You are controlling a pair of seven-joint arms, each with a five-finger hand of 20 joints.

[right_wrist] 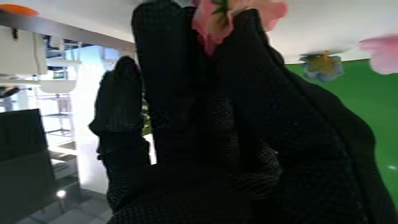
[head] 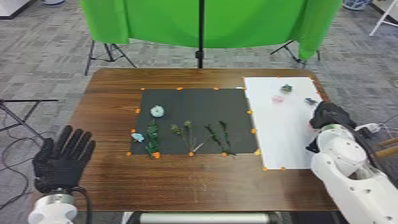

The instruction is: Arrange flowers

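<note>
Left hand [head: 60, 162] near left, fingers straight and empty. Right hand [head: 330, 116] over white sheet [head: 277, 132], at pink flower [right_wrist: 216, 24]; it has just closed on it. Green stems [head: 152, 136], pale bloom [head: 157, 111] on dark mat [head: 194, 102], left. Arranging looks partway; more pieces likely to place.

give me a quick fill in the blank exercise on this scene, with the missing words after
The left hand is to the ____ of the dark mat. Beyond the table hangs a ____ cloth. The sheet beside the mat is ____. In the right wrist view, the flower right at the right hand is ____.

Missing words: left; green; white; pink
</note>
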